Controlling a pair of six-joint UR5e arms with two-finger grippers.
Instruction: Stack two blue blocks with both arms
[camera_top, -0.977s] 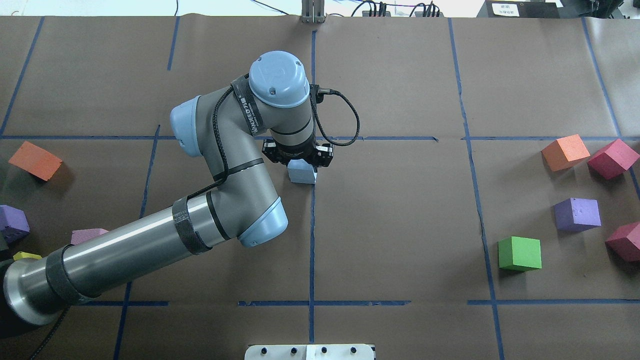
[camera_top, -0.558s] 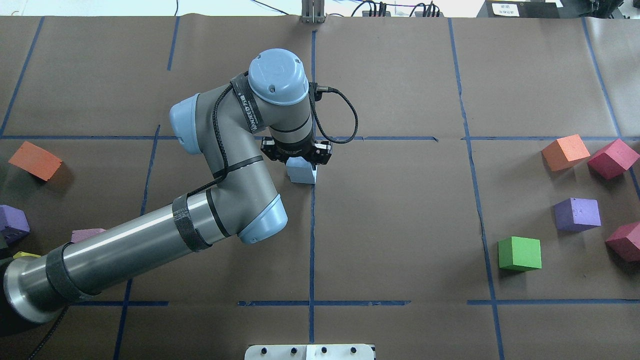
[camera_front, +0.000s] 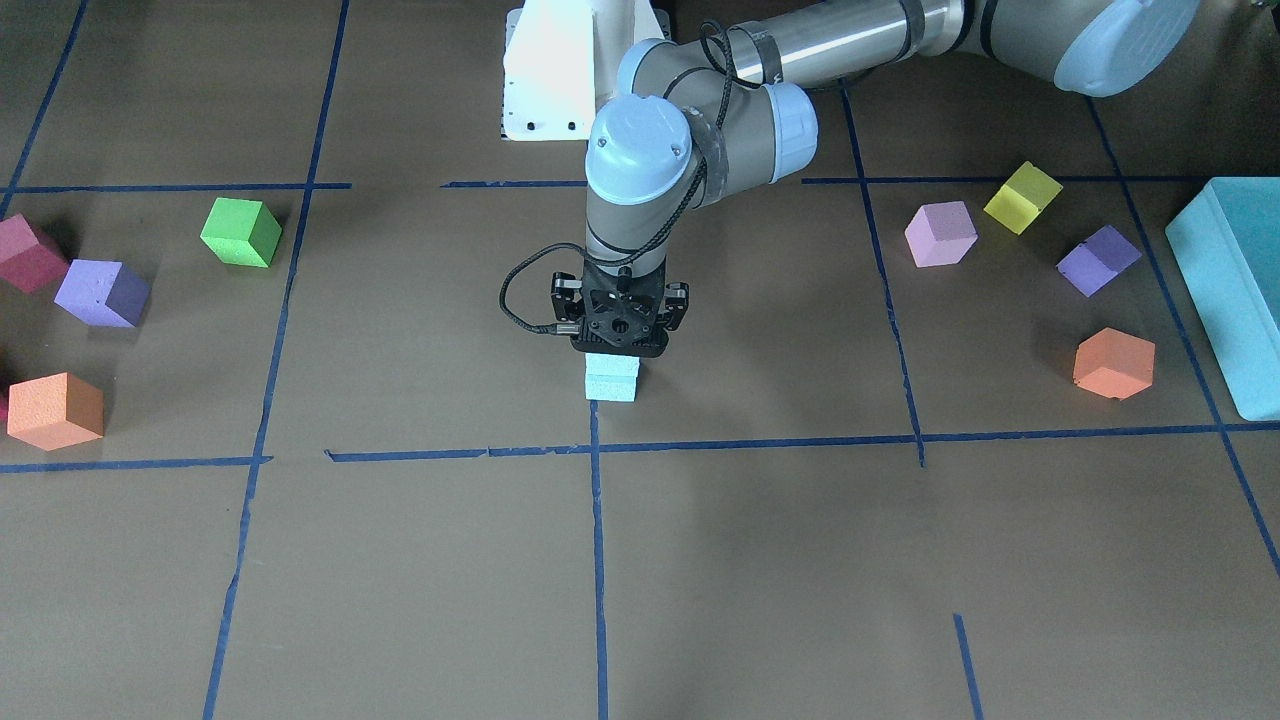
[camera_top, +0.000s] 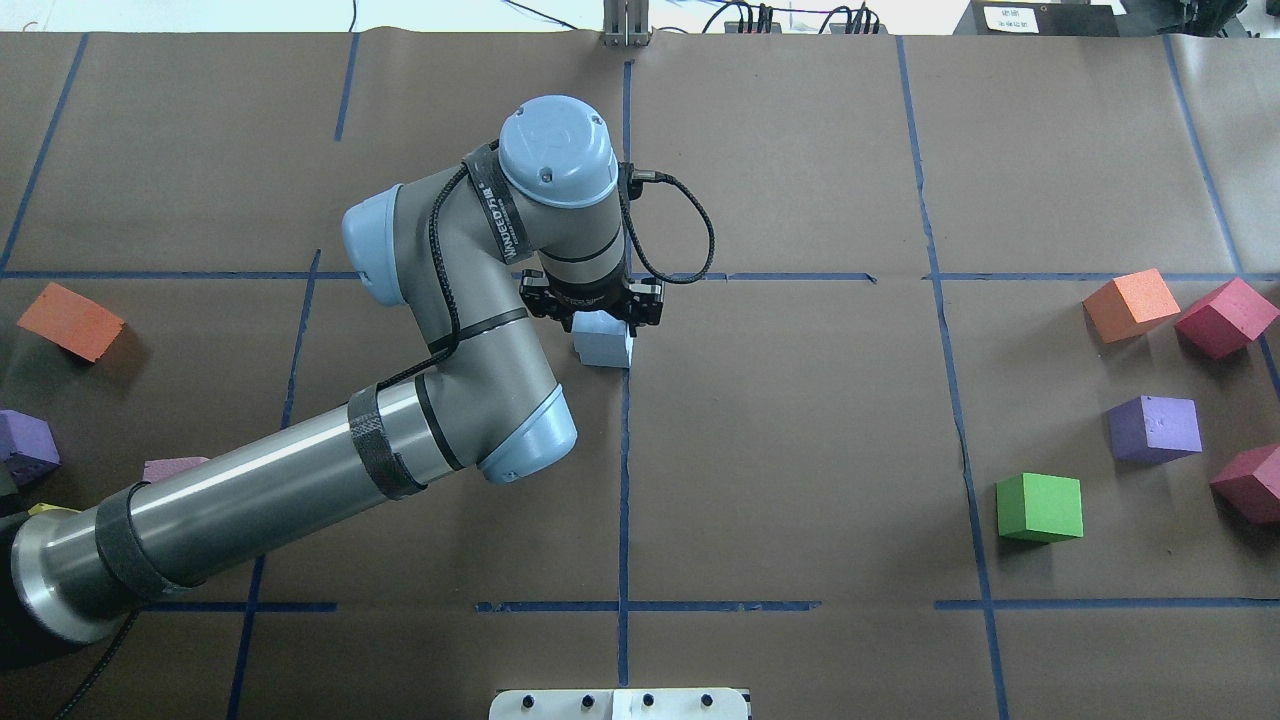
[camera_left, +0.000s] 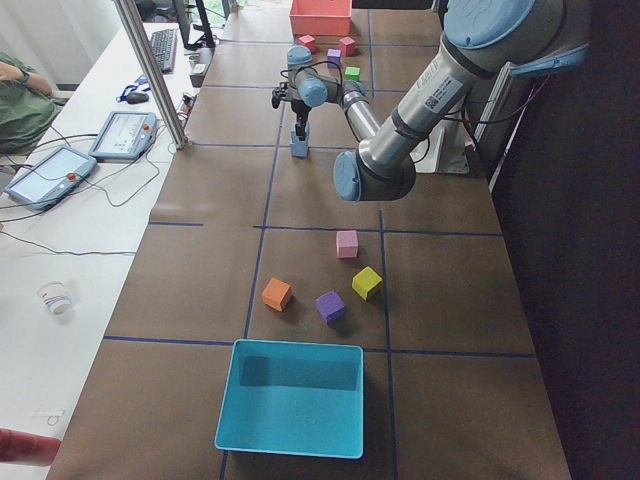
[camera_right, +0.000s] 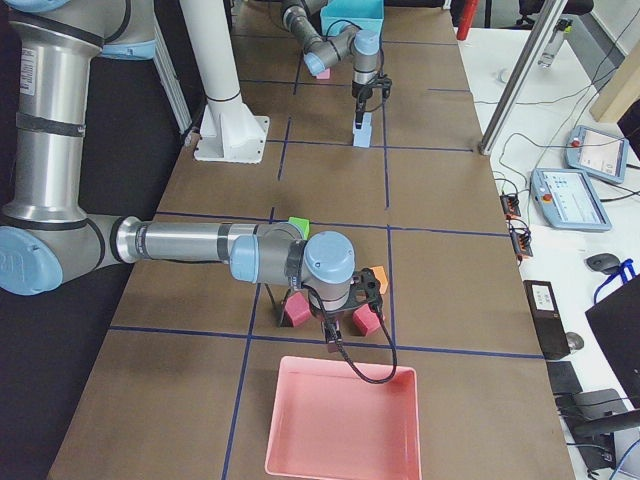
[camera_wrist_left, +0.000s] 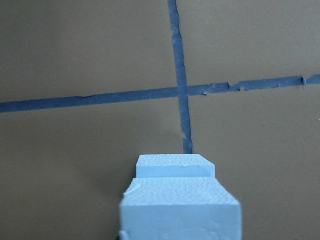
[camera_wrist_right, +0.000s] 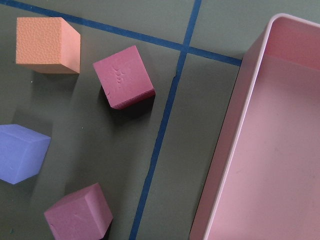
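The two pale blue blocks stand stacked at the table's centre by a tape crossing: the upper block (camera_front: 612, 366) rests on the lower block (camera_front: 611, 389). In the overhead view only the stack's top (camera_top: 603, 345) shows. My left gripper (camera_front: 619, 340) points straight down right over the stack. It looks open, and its fingers show beside the upper block. In the left wrist view the upper block (camera_wrist_left: 180, 210) is near, with the lower block (camera_wrist_left: 175, 166) peeking out beyond it. My right gripper (camera_right: 340, 310) hovers over magenta cubes by the pink tray; it is open.
A green cube (camera_top: 1040, 507), a purple cube (camera_top: 1155, 428), an orange cube (camera_top: 1130, 303) and magenta cubes (camera_top: 1225, 316) lie on the right. A pink tray (camera_right: 345, 368) sits beyond them. Pink (camera_front: 940, 233), yellow (camera_front: 1021, 197), purple and orange cubes and a teal box (camera_front: 1230, 290) lie on the left.
My left gripper has opened slightly more over the blue stack. The blocks have stayed in place.
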